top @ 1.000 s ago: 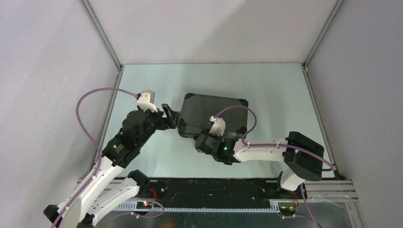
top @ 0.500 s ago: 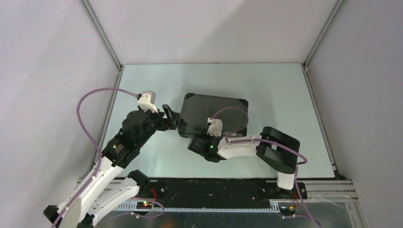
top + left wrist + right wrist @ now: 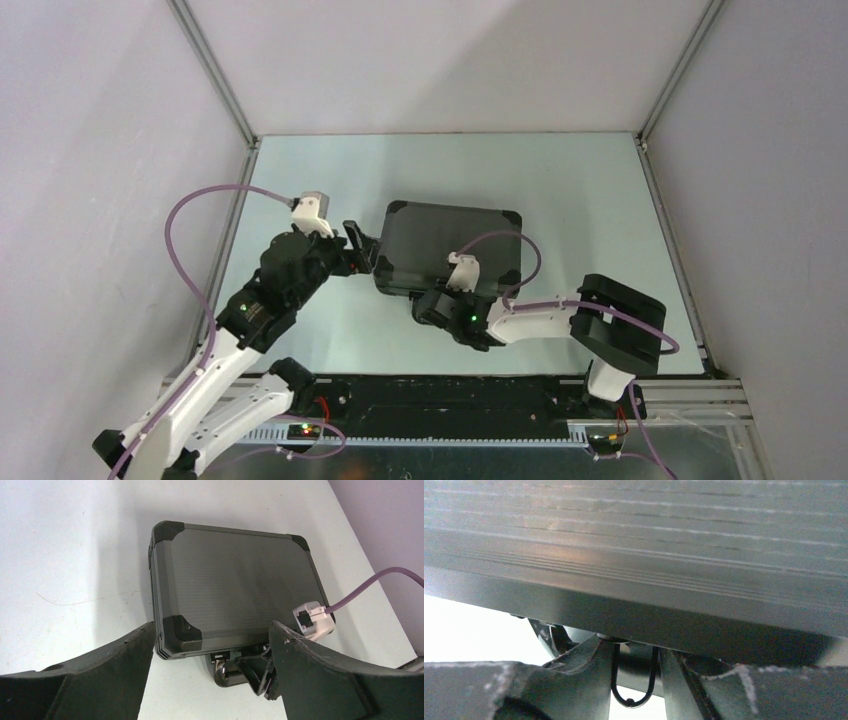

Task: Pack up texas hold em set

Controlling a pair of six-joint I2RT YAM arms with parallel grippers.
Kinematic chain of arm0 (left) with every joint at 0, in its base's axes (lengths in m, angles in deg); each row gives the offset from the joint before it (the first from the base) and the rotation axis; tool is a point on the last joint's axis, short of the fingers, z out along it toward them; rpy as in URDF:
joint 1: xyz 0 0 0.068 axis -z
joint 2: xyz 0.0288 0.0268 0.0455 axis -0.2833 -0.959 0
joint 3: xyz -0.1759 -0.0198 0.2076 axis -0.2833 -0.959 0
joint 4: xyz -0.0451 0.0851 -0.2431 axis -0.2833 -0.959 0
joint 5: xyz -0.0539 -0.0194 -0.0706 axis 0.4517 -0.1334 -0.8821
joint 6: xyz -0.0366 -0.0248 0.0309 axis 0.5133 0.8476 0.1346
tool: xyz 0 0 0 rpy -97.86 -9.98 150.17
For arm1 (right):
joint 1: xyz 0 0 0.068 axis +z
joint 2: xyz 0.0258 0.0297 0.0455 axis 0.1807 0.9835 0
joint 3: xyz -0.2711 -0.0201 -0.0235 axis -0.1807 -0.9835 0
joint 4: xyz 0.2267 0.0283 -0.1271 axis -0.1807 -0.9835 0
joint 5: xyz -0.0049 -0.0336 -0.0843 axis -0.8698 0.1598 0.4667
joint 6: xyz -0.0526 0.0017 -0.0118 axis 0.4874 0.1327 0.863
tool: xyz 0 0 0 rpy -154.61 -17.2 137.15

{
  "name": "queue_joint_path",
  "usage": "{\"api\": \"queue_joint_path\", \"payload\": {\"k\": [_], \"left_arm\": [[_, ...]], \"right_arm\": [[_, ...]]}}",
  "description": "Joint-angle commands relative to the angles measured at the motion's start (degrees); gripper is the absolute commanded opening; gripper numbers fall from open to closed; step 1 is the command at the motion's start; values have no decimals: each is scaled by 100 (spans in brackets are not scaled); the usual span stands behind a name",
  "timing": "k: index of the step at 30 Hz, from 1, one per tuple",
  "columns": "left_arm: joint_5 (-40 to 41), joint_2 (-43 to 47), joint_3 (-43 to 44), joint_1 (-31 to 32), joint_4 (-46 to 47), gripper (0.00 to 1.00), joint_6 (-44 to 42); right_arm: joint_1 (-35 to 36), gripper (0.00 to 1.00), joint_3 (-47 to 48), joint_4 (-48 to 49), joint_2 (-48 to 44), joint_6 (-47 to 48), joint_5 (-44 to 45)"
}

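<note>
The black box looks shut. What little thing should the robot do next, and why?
Probably use the right gripper to pull the case nearer by its handle. The case lies flat with its lid down, and that gripper sits at its near edge beside a thin wire loop; whether it is fastened I cannot tell. The left gripper, open at the case's left end, could steady it.

The shut case [image 3: 230,585] hides its contents. In the right wrist view it is blurred and runs off at 9, 12 and 3 o'clock. Its handle [image 3: 220,672] lies mostly behind the right end effector [image 3: 634,672], whose grip is unclear. The left end effector [image 3: 211,627] is cropped at 6 o'clock.
</note>
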Motion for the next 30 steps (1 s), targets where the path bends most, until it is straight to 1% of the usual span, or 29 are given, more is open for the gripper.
{"api": "queue_joint_path", "payload": {"k": [1, 2, 3, 6, 11, 15, 17, 19, 21, 24, 27, 30], "left_arm": [[68, -68, -89, -27, 129, 88, 102], [69, -73, -84, -29, 130, 88, 111], [71, -76, -88, -24, 131, 88, 124], [83, -77, -121, -30, 129, 88, 134], [83, -113, -152, -30, 128, 88, 165], [72, -178, -163, -27, 128, 88, 167], [61, -227, -150, -31, 132, 88, 170], [36, -288, -130, -28, 134, 88, 183], [15, -353, -113, -30, 146, 88, 190], [-19, -469, -106, -26, 203, 88, 206], [-159, -574, -92, -29, 280, 88, 220], [-653, -752, -84, -27, 454, 88, 100]], "right_arm": [[758, 28, -875, -2296, 752, -120, -2274], [863, 25, -904, -2324, 810, -184, -2239], [912, 17, -932, -2299, 911, -218, -2242], [1104, 13, -1059, -2123, 970, -322, -2294], [1399, 0, -1151, -2135, 863, -609, -2361], [1659, 0, -1291, -2250, 801, -1205, -2507], [1718, 0, -1527, -2265, 645, -1647, -2585], [1748, 0, -2030, -2092, 357, -2065, -2662], [1815, 0, -2264, -2091, 5, -2522, -2647], [1911, 0, -2359, -2270, -412, -2792, -2512], [1993, 0, -2319, -2486, -531, -2859, -2238], [2141, 0, -2094, -2776, -482, -2772, -1902]]}}
